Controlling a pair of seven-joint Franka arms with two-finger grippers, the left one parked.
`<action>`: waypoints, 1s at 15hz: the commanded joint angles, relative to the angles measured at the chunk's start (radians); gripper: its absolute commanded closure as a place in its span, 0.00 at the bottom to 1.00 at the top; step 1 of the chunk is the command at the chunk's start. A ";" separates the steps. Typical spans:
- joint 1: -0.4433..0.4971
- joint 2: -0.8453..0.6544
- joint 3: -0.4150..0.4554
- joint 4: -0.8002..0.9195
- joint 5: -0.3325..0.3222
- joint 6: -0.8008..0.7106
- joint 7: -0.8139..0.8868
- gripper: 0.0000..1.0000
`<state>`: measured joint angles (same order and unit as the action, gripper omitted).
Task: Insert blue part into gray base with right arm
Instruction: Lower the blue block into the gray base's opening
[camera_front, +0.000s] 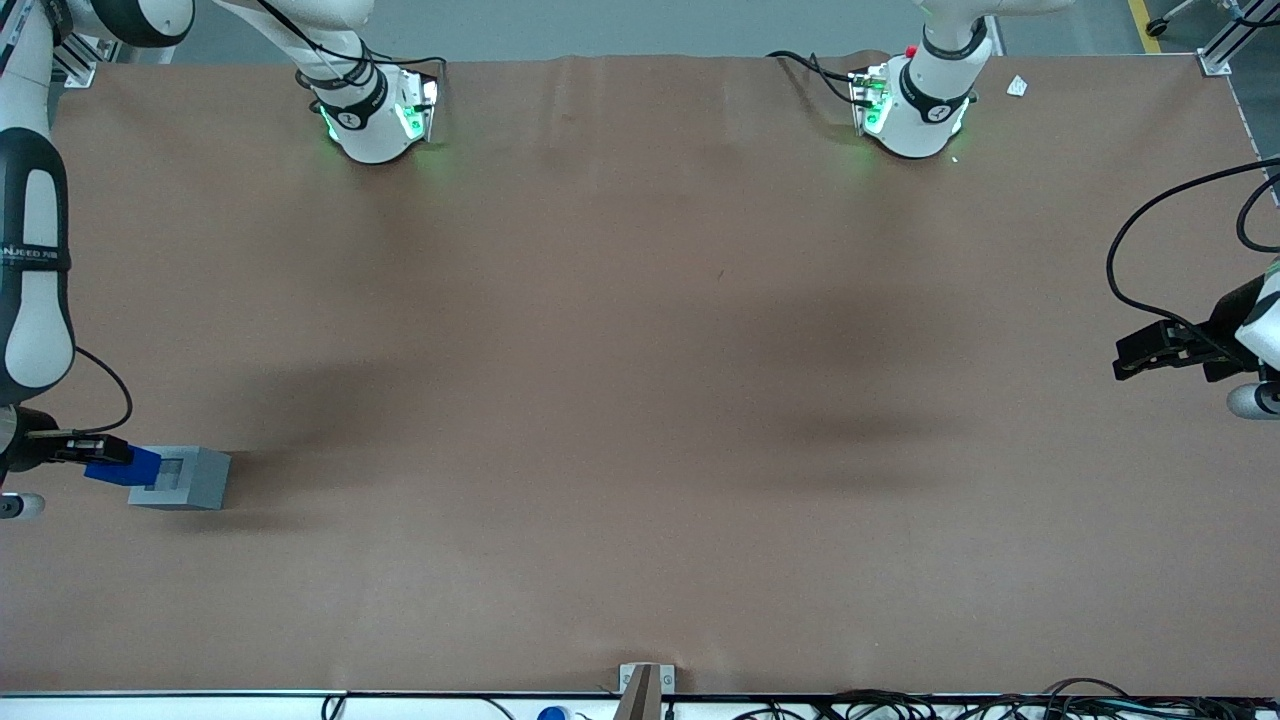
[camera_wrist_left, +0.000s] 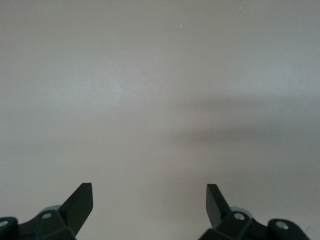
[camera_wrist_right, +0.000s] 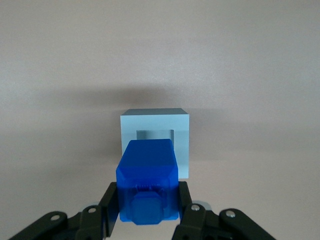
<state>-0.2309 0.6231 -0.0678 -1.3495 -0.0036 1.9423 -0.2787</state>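
Gripper (camera_front: 95, 450) at the working arm's end of the table (camera_front: 640, 400), clamped on the blue part (camera_front: 122, 466) held above the gray base (camera_front: 185, 478), overlapping and partly hiding its recess; arm cut off by the frame edge.

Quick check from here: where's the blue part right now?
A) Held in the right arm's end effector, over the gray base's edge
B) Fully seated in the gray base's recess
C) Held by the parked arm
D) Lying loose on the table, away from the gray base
A: the end effector grips the blue part from both sides, overlapping the gray base, whose recess is partly visible.
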 joint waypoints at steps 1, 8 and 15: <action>-0.001 0.024 0.003 0.030 -0.010 -0.020 0.016 1.00; 0.001 0.047 0.002 0.030 -0.013 -0.016 0.021 1.00; 0.002 0.079 0.000 0.069 -0.013 -0.013 0.023 1.00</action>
<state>-0.2308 0.6738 -0.0679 -1.3301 -0.0036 1.9402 -0.2774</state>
